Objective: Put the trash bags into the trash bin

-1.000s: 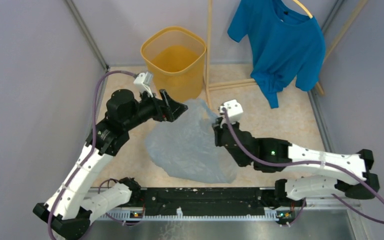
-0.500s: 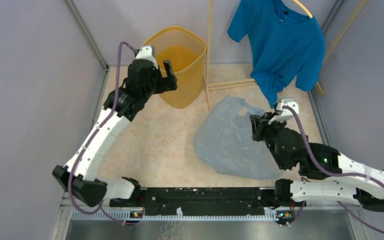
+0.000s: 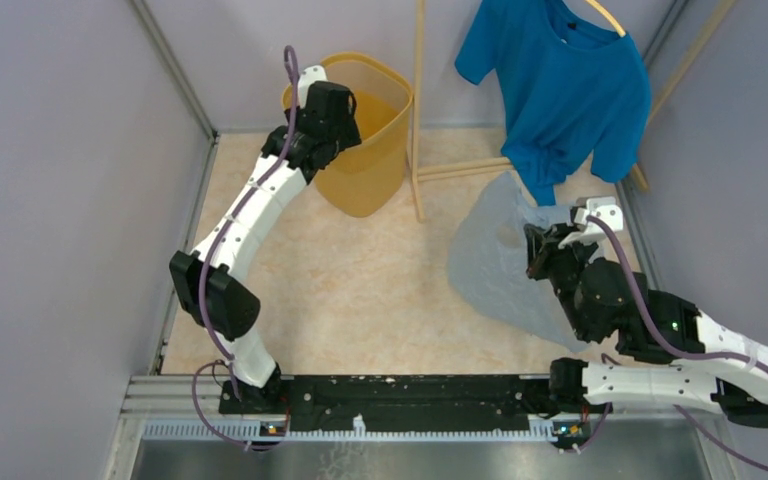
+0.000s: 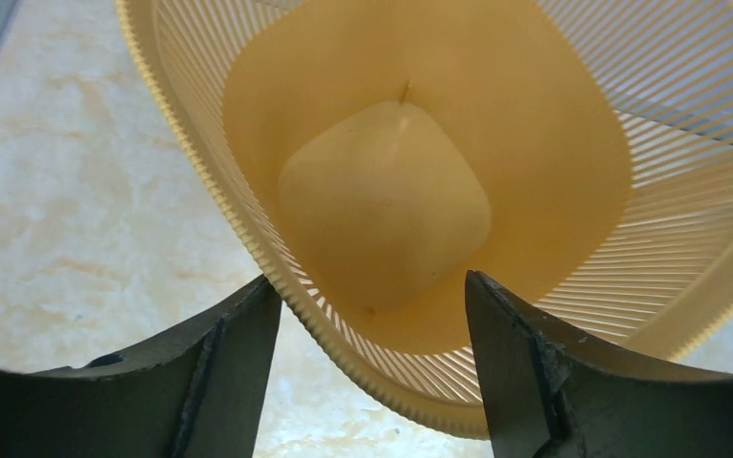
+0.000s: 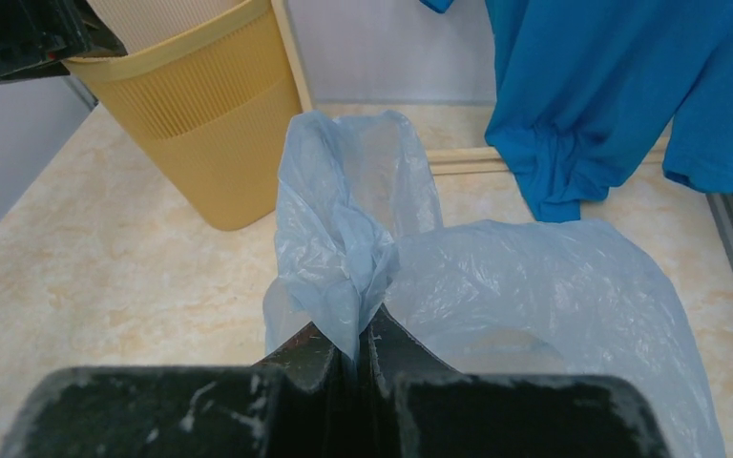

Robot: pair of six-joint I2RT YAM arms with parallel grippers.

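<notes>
Risks first:
- The right gripper (image 5: 353, 334) pinches only a thin twisted bunch of film at the top of the trash bag (image 5: 534, 296). That film is slick, so a quick swing could likely pull it out of the grip
- The bag is broad and slack and looks wider than the mouth of the trash bin (image 3: 375, 170). It may drape over the rim rather than drop in, unless it goes in bunched end first
- A wooden post (image 3: 418, 110) stands between bag and bin, and the blue T-shirt (image 3: 560, 90) hangs just above the bag. A low or direct path to the left could snag on either
- The left gripper (image 3: 332, 100) sits at the bin's near-left rim. It could crowd the mouth or tip the light bin if it presses down

Positions:
- Bag is on the right side of the table, well apart from the bin at far centre-left
- Right jaws are clamped tight on the bag's gathered neck, with the body of the bag spreading beyond and to the right of the fingertips
- Left jaws are spread wide and hold nothing. In the left wrist view the bin's rim runs between the fingers (image 4: 239, 363); contact cannot be told
- Bin interior looks bare
</notes>
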